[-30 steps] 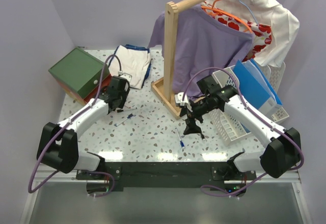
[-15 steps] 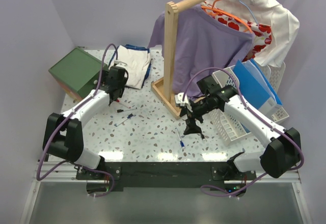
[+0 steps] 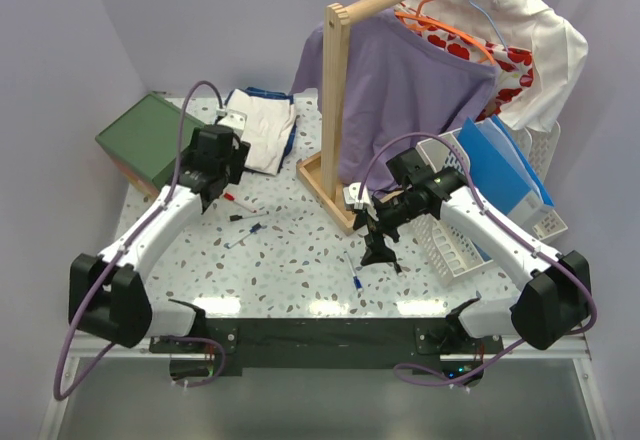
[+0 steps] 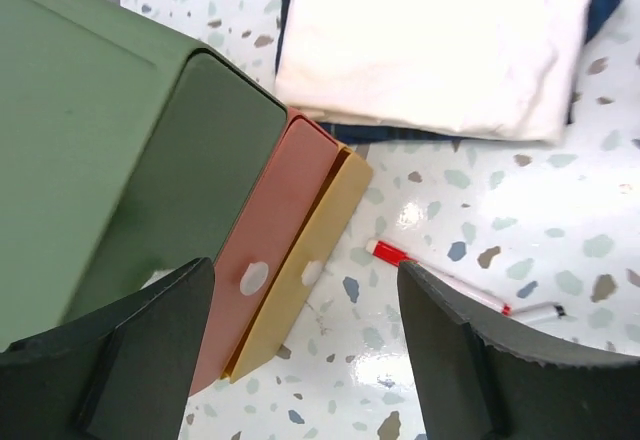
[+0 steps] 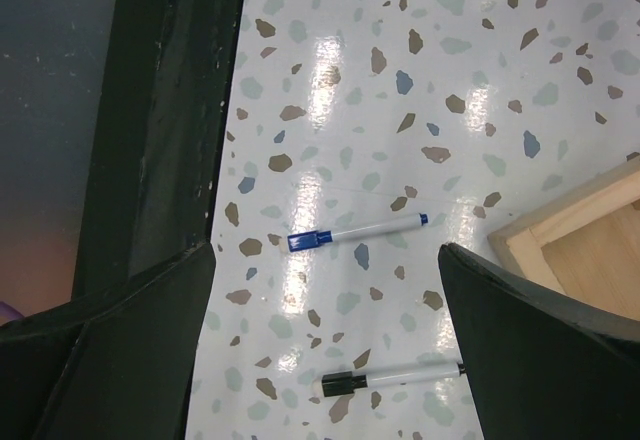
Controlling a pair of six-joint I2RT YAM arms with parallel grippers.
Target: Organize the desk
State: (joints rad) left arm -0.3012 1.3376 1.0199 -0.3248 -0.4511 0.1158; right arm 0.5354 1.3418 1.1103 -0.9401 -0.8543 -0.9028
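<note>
The white speckled desk [image 3: 300,255] carries several loose markers. My left gripper [image 3: 206,192] is open and empty. It hovers over the pink and yellow drawer fronts [image 4: 290,260] of the green box [image 3: 150,138]. A red-capped marker [image 4: 440,280] lies just right of it and also shows in the top view [image 3: 238,201]. My right gripper [image 3: 378,247] is open and empty, pointing down at the desk. In the right wrist view a blue-capped marker [image 5: 352,231] and a black-capped marker [image 5: 392,375] lie between its fingers, apart from them.
Folded white and blue clothes [image 3: 260,125] lie behind the left gripper. A wooden clothes rack [image 3: 335,110] with hung shirts stands mid-back, its base [image 5: 585,250] close to the right gripper. A white basket [image 3: 462,222] with a blue folder [image 3: 505,170] stands at right. Two more markers [image 3: 245,228] lie left of centre.
My left gripper has moved back and left, from over the markers toward the green box's drawers. The right arm has not moved.
</note>
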